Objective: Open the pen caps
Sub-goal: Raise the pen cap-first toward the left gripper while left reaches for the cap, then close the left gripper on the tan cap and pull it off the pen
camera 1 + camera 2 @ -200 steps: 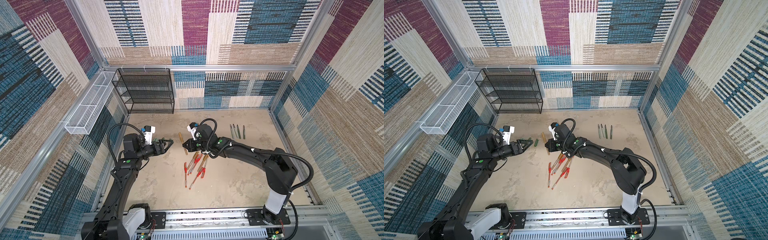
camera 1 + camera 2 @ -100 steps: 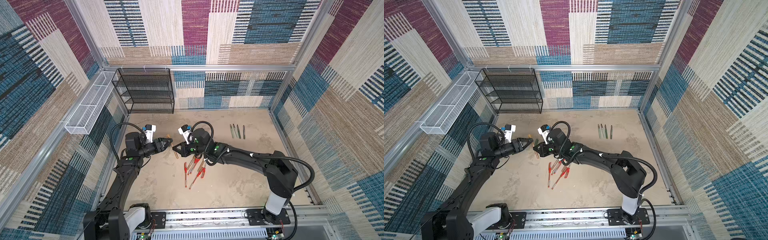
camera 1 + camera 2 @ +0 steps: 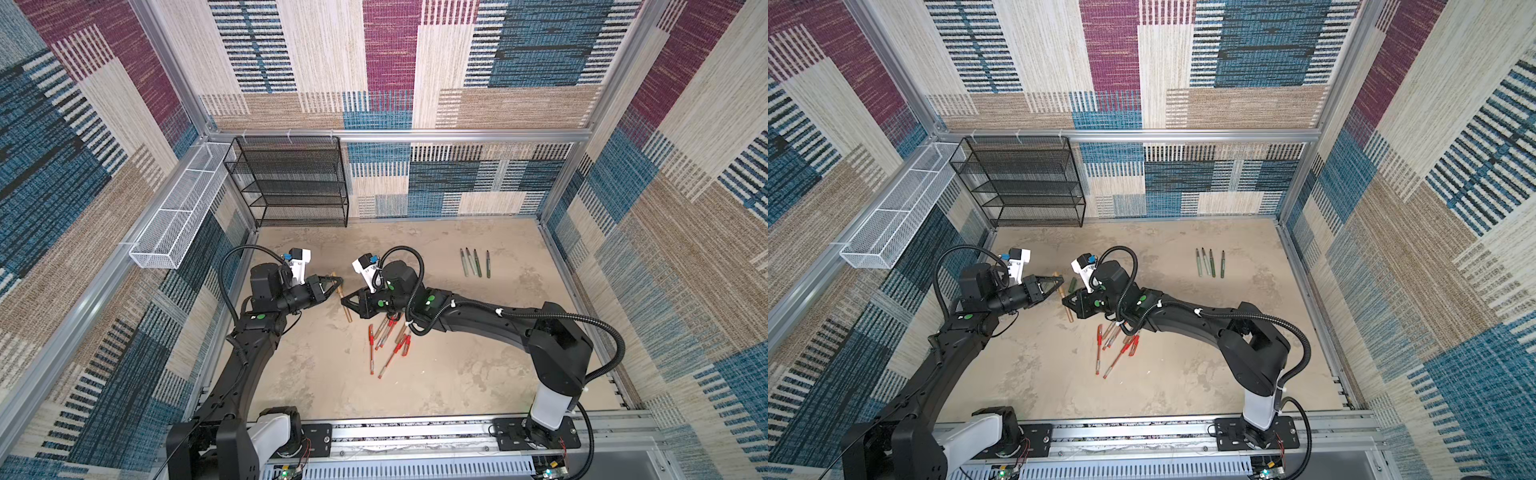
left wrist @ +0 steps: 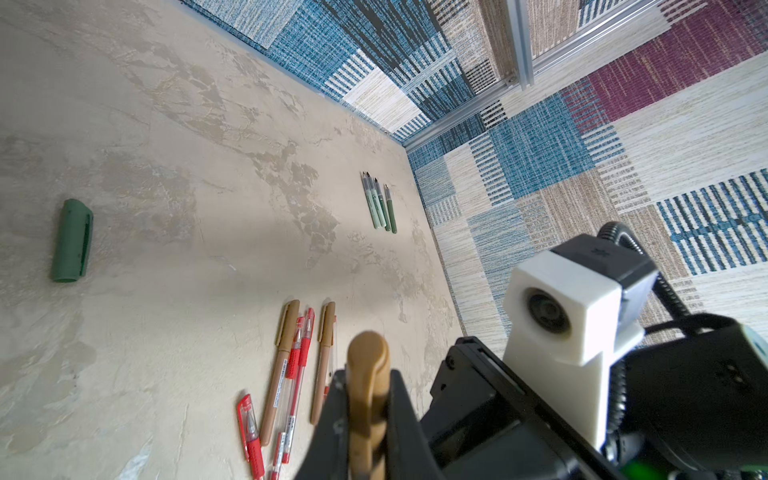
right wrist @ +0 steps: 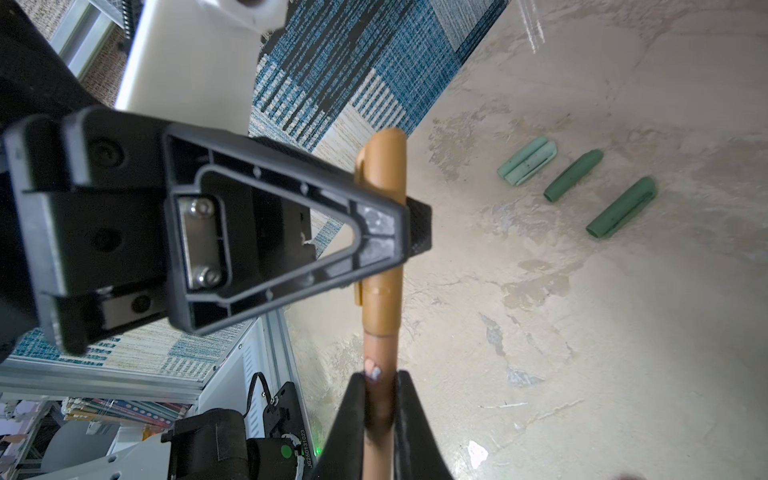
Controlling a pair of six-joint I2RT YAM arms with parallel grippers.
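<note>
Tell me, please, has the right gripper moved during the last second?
Yes. The right gripper has shifted left, away from the row of green pens, in a top view.

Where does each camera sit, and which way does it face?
Top views: high over the front rail, looking down on the table; both arms show.
Left wrist: behind the left gripper, shut on the gold-brown cap, looking across the table.
Right wrist: behind the right gripper holding the pen barrel, facing the left gripper.
Shared: both wrist views show that cap.
</note>
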